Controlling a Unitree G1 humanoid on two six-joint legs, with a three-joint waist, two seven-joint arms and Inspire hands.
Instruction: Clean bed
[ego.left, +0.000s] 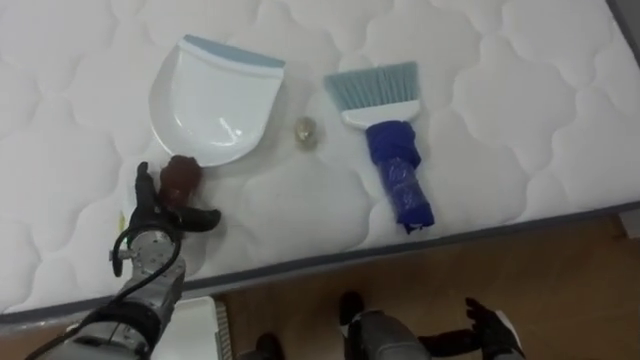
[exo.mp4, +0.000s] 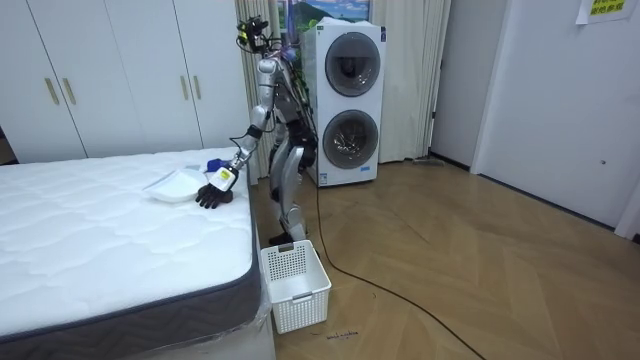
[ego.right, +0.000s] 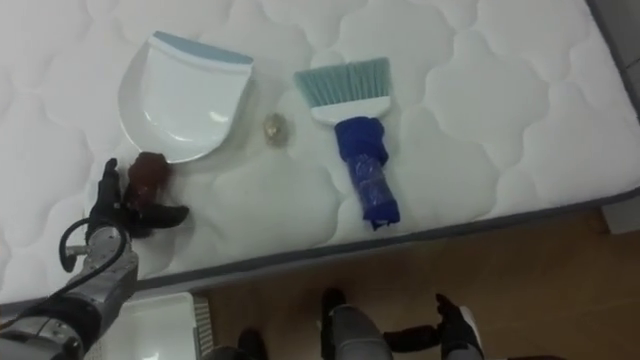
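Observation:
A white dustpan with a brown handle lies on the white quilted mattress. To its right lies a hand brush with pale blue bristles and a blue handle. A small crumpled scrap sits between them. My left hand rests on the mattress at the near end of the dustpan handle. It is open, with fingers pointing up along the handle's left side and the thumb out to the right. My right hand hangs open low over the floor. In the room view I stand at the bed's side.
The mattress edge runs across just in front of me, with wooden floor below it. A white slatted basket stands on the floor by the bed's corner. Stacked washing machines are behind me.

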